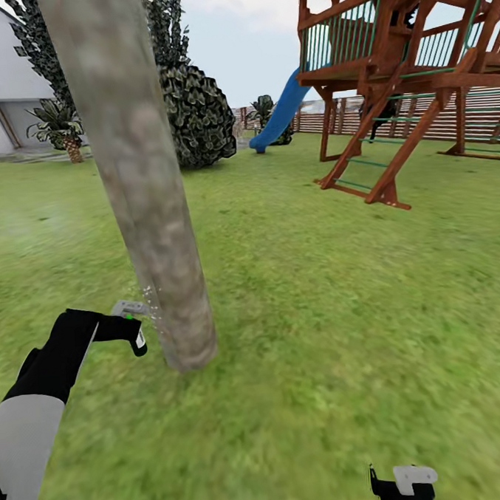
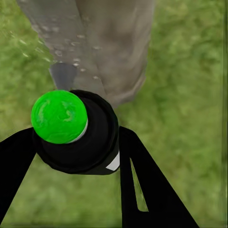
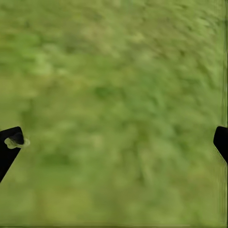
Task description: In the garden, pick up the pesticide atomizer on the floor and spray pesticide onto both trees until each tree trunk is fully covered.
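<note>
While the lawn [image 1: 342, 311] spreads wide around the robot, with a playset [image 1: 403, 85] at its far right and a house [image 1: 3, 80] at the far left, one trunk [image 1: 138, 175] rises close in front, leaning slightly in the head view. Its base meets the grass just beside the left claw [image 1: 133, 327]. That claw is clamped around the atomizer [image 2: 76, 130], a black bottle with a green cap [image 2: 59, 116], its grey nozzle [image 2: 62, 76] aimed at the low part of the trunk. Fine droplets [image 1: 151, 304] hang between nozzle and bark, so spraying of this tree looks to be the step in hand.

Bark near the base carries specks in the left wrist view; how far up the cover reaches cannot be told. The next move probably calls for sweeping the nozzle higher and round the trunk, keeping it near, then driving to the second tree.

Low at the lawn's near edge, the right claw [image 1: 403, 485] hangs over grass, spread wide and empty in the right wrist view.
</note>
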Motion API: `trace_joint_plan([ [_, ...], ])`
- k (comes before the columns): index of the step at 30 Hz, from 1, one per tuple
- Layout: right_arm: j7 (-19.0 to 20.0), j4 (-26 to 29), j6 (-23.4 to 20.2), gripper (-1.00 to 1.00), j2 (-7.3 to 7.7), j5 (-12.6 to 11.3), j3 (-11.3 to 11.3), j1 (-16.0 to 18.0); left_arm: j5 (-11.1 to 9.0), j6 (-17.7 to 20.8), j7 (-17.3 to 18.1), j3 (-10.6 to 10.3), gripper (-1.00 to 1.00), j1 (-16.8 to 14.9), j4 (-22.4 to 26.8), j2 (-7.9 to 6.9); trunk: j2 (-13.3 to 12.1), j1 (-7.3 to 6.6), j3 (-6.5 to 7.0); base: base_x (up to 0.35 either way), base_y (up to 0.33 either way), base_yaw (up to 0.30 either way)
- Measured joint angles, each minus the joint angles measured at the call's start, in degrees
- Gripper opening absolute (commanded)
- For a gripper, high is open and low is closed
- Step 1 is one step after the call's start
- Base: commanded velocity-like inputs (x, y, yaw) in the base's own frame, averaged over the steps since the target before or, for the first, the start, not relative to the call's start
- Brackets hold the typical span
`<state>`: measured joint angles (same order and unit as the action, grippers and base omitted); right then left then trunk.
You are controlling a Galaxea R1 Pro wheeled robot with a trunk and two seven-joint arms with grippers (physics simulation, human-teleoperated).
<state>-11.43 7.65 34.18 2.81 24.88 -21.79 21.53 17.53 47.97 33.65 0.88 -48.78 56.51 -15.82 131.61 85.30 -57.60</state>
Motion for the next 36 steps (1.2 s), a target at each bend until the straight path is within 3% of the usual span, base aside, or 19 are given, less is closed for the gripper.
trace_joint_plan([
  [13, 0.0, 0.1, 0.0, 1.00, 0.00, 0.0, 0.0, 0.0, 0.1, -0.1, -0.2, 0.0, -1.00, 0.8, -0.5, 0.15, 0.0, 0.00, 0.00, -0.142, -0.270, 0.000],
  [17, 0.0, 0.0, 0.0, 1.00, 0.00, 0.0, 0.0, 0.0, 0.2, -0.4, -0.3, 0.2, -1.00, 5.5, -0.7, 0.13, 0.0, 0.00, -0.01, -0.133, -0.270, 0.000],
  [19, 0.0, 0.0, 0.0, 1.00, 0.00, 0.0, 0.0, 0.0, 0.2, -2.3, -0.7, 0.3, -1.00, 7.2, -3.9, 0.16, 0.0, 0.01, -0.01, -0.082, -0.270, 0.000],
  [21, 0.0, 0.0, 0.0, 1.00, 0.00, 0.0, 0.0, 0.0, 0.3, -8.6, -5.5, 0.6, -1.00, 7.3, -8.7, 0.22, 0.0, 0.00, 0.00, -0.021, -0.270, 0.000],
  [22, 0.0, 0.0, 0.0, 1.00, 0.00, 0.1, 0.0, 0.0, -0.6, -10.8, -8.8, 1.1, -1.00, 7.3, -10.2, 0.30, 0.0, 0.00, 0.00, -0.006, -0.265, 0.000],
  [24, 0.0, 0.0, 0.0, 1.00, 0.00, 0.0, 0.0, 0.0, -5.0, -12.9, -12.9, 2.0, -1.00, 7.3, -11.6, 2.07, 0.0, 0.00, 0.00, 0.061, -0.165, 0.000],
  [27, 0.0, 0.0, 0.0, 1.00, 0.00, 0.0, 0.0, 0.0, -6.2, -15.5, -16.8, 2.4, -1.00, 7.3, -14.4, 3.28, 0.0, 0.00, 0.00, 0.172, -0.047, 0.006],
  [29, 0.0, 0.0, 0.0, 1.00, -0.03, 0.0, 0.0, 0.0, -6.9, -21.4, -23.6, 3.5, -1.00, 7.3, -18.5, 3.71, 0.0, 0.00, -0.01, 0.315, -0.005, 0.194],
  [30, 0.0, 0.0, 0.0, 1.00, -0.06, 0.0, 0.0, 0.0, -7.3, -22.5, -25.4, 3.7, -1.00, 7.4, -20.0, 3.84, 0.0, 0.00, 0.00, 0.309, -0.001, 0.256],
  [32, 0.0, 0.0, 0.0, 1.00, -0.08, 0.0, 0.0, 0.0, -7.8, -23.2, -26.4, 3.9, -1.00, 7.4, -21.2, 3.93, 0.0, 0.00, 0.00, 0.238, -0.001, 0.266],
  [34, 0.0, 0.0, 0.0, 1.00, -0.09, 0.0, 0.0, 0.0, -10.2, -23.5, -26.7, 4.0, -1.00, 7.4, -21.8, 4.02, 0.0, 0.00, 0.00, 0.044, 0.000, 0.274],
  [36, 0.0, 0.0, 0.0, 1.00, -0.09, 0.0, 0.0, 0.0, -10.8, -23.7, -26.7, 4.0, -1.00, 7.6, -21.9, 4.05, 0.0, 0.00, 0.00, 0.026, 0.000, 0.237],
])
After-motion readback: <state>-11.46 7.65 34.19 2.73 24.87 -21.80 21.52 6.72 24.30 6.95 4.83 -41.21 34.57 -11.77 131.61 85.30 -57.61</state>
